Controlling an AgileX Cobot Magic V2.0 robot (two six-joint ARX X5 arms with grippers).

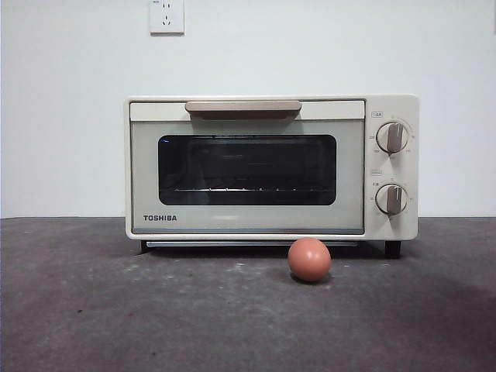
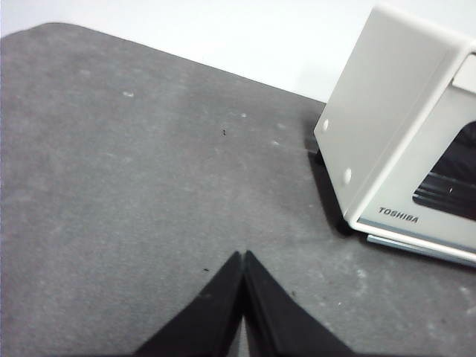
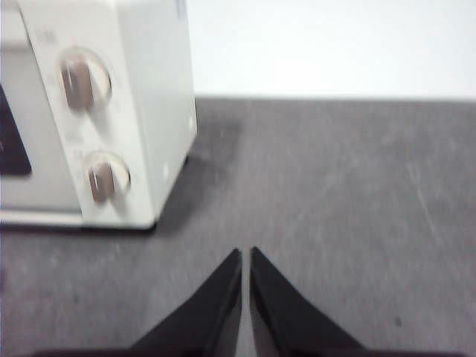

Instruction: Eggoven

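A cream TOSHIBA toaster oven [image 1: 248, 167] stands at the middle of the grey table with its door closed, a dark window and two dials on its right side. A small reddish-brown egg [image 1: 309, 259] lies on the table just in front of the oven, right of centre. Neither gripper shows in the front view. My left gripper [image 2: 243, 256] is shut and empty over the table to the oven's left; the oven's side [image 2: 387, 111] shows there. My right gripper [image 3: 245, 253] is shut and empty over the table to the oven's right, near the dials [image 3: 85, 78]. The egg is hidden in both wrist views.
A white wall with a socket [image 1: 167, 15] stands behind the oven. The grey table top [image 1: 93, 310] stretches to both sides of the oven and in front of it.
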